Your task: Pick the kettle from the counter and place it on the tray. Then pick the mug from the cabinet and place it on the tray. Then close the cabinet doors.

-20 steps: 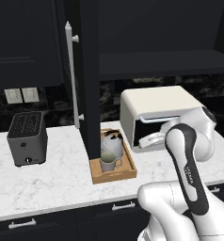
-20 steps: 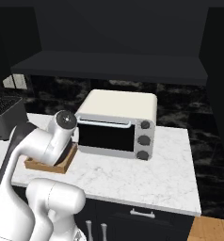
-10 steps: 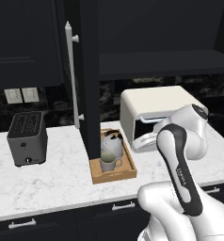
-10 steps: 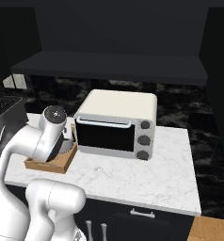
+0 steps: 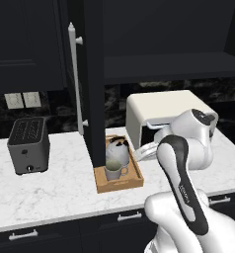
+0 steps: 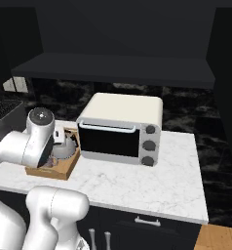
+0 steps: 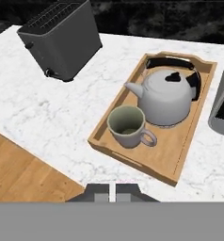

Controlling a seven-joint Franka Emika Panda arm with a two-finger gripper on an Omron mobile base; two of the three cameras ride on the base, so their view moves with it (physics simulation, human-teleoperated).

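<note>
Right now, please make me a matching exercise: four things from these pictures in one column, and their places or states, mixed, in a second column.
Things:
1. kettle
2. mug
3. toaster
4. gripper

Places or states:
A. shut, holding nothing
B. on the counter, outside the tray
C. on the tray, at the end near the gripper
D. on the tray, at the end far from the gripper

Pairs: 1-D, 2-C, 3-B, 4-A

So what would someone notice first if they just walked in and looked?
Probably the wooden tray on the white counter, with the silver kettle and the pale mug sitting side by side in it. Then the tall black cabinet door hanging open right above the tray, between the grey toaster and the white toaster oven.
</note>
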